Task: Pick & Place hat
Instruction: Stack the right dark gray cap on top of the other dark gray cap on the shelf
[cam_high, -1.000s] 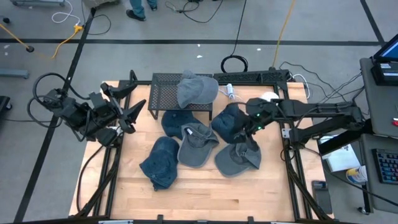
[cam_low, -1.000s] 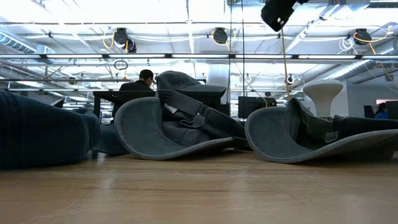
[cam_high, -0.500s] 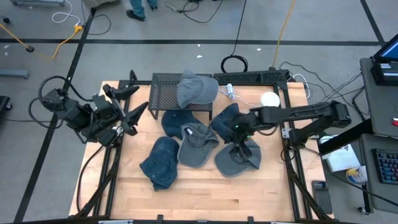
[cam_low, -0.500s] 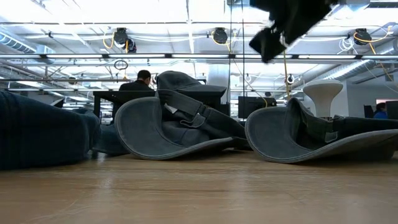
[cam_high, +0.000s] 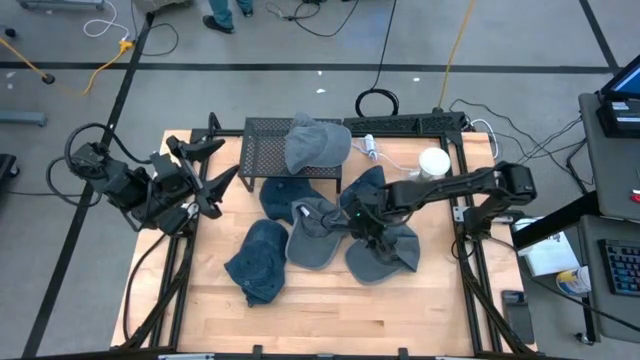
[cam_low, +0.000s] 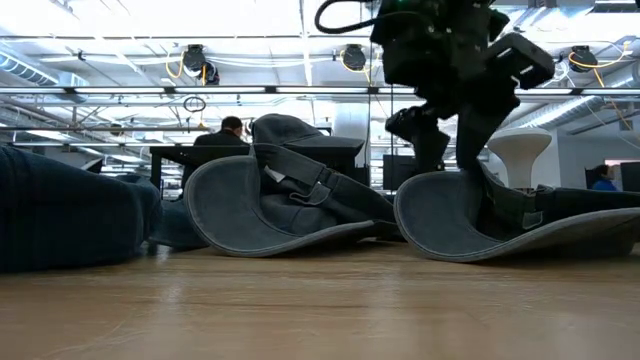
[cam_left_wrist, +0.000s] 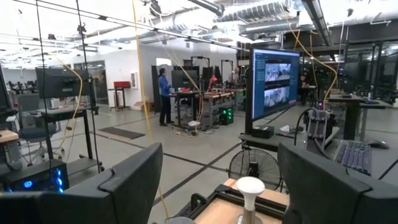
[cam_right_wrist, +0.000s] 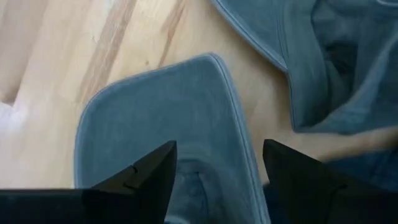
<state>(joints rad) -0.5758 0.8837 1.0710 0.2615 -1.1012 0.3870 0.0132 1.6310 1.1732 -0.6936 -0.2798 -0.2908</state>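
Lowering onto the grey cap (cam_high: 383, 255) is the step in hand, and doing it well, I judge, means bringing the right claw (cam_high: 366, 222) straight down with its fingers either side of the brim rather than pressing on the soft crown, then closing only once both fingers are past the fabric edge. The counter (cam_high: 330, 310) carries several caps in a loose cluster with a black mesh rack (cam_high: 262, 150) at its far edge; the grey cap lies toward the right edge, touching the dark blue cap (cam_high: 368, 192) behind it. Its long axis appears to run from near left out toward the far right, the brim seemingly pointing to the near left under the claw. The right claw is released, fingers spread above the brim (cam_right_wrist: 168, 130), gripping nothing. The left claw (cam_high: 215, 165) waits spread apart and empty, off the left edge.
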